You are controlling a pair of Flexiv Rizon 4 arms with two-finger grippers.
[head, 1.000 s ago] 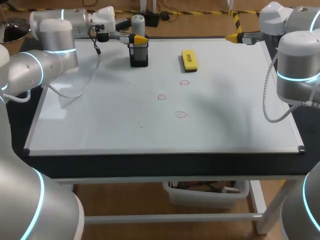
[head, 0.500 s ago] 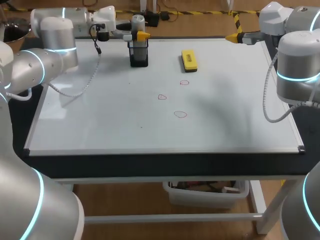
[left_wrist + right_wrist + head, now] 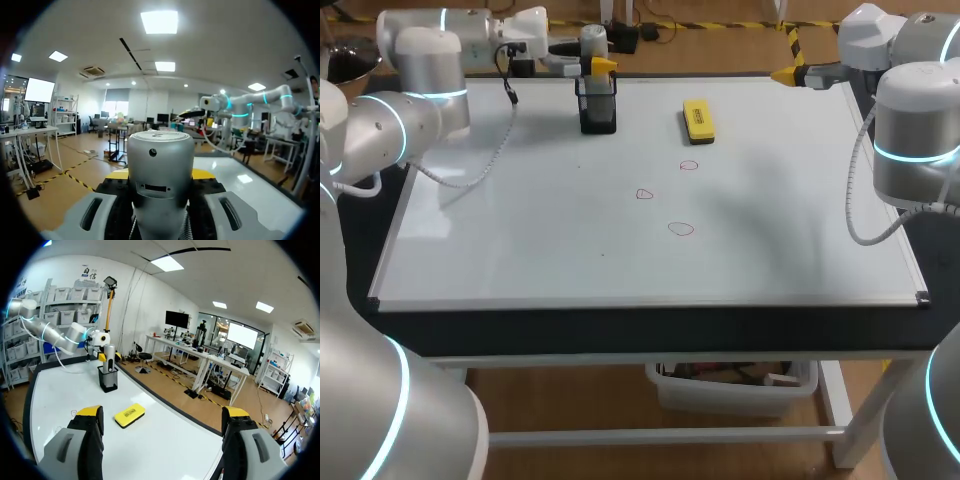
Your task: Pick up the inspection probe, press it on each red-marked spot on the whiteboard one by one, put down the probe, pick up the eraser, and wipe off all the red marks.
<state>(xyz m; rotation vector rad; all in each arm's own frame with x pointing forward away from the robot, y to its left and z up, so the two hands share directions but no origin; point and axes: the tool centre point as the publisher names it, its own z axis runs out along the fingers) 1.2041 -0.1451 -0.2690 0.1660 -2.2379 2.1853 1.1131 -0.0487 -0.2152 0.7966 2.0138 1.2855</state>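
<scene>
Left claw (image 3: pixel 592 66), far part of the whiteboard (image 3: pixel 520 240), a little left of centre: clamped on the inspection probe (image 3: pixel 593 40) from 2 sides. Probe is upright, at the black holder (image 3: pixel 598 110). Its lower end is hidden, so contact with the holder cannot be told.

Yellow eraser (image 3: pixel 699 120) lies flat on the board, right of the holder and apart from it.

3 red marks (image 3: pixel 689 166) (image 3: pixel 644 194) (image 3: pixel 681 229) sit near board centre.

Right claw (image 3: pixel 788 74) is at the far-right board edge, fingers (image 3: pixel 85 435) spread wide, nothing between.
</scene>
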